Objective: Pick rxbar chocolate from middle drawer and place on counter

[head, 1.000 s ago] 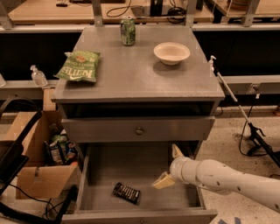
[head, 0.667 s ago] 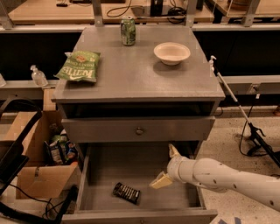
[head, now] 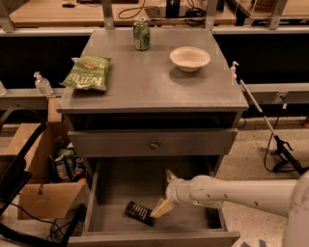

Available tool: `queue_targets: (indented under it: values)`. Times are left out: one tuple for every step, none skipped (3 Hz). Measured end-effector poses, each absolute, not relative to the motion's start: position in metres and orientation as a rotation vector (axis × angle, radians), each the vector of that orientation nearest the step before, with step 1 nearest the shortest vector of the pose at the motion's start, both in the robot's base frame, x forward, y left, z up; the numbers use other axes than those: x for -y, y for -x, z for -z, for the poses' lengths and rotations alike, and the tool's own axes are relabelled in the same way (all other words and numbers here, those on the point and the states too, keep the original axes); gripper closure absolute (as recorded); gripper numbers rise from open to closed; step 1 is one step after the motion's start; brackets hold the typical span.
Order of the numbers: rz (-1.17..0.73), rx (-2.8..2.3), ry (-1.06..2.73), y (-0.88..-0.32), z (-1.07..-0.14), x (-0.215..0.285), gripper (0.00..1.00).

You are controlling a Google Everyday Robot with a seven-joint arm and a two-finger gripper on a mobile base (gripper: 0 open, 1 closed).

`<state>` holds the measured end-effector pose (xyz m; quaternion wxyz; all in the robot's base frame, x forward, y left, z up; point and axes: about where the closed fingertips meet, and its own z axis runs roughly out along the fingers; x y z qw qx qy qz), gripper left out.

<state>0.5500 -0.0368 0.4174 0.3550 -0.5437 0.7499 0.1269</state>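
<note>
Matte grey wood forms the counter (head: 154,84) and middle drawer (head: 128,185). A smooth, pale gripper (head: 165,193) sits at three o'clock of the wrapped rxbar chocolate (head: 139,212).

My gripper (head: 163,193) hangs low, near floor level. To its left stands an open cardboard box (head: 46,200). To its right lies pale speckled floor (head: 246,164). Far behind and above it run tan wooden benches (head: 53,14), warmly lit.

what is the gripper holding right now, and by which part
Nothing. The gripper hangs open inside the middle drawer, its lower finger beside the right end of the rxbar chocolate, which lies flat on the drawer floor.
</note>
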Motion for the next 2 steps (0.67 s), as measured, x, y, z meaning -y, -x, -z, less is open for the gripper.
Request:
queue_targets:
  values:
    - [-0.409,-1.921,1.472,-0.545,-0.382,0.004,0.0]
    - [-0.453,-1.909,1.555,-0.535,-0.359,-0.022,0.0]
